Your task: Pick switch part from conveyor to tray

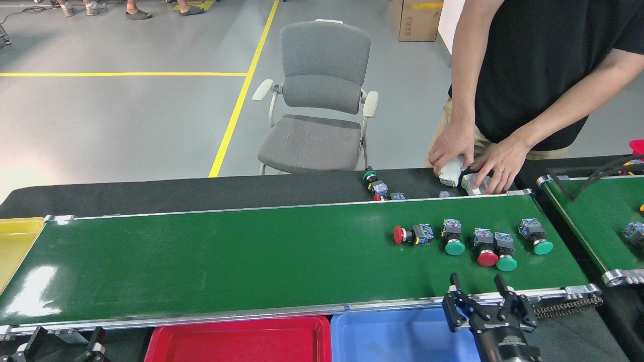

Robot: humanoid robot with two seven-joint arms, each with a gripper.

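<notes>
Bright even light, glare on conveyor (30,291)

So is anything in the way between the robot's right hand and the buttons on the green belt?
Nothing visible blocks it. The right hand hangs open at the belt's near rail, with bare green between it and the nearest buttons, the red one and the green one touching it.

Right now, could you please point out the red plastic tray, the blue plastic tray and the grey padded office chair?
red plastic tray (241,344): head view, on its bare floor.
blue plastic tray (397,337): head view, on its bare floor.
grey padded office chair (309,143): head view, on the seat cushion.
</notes>
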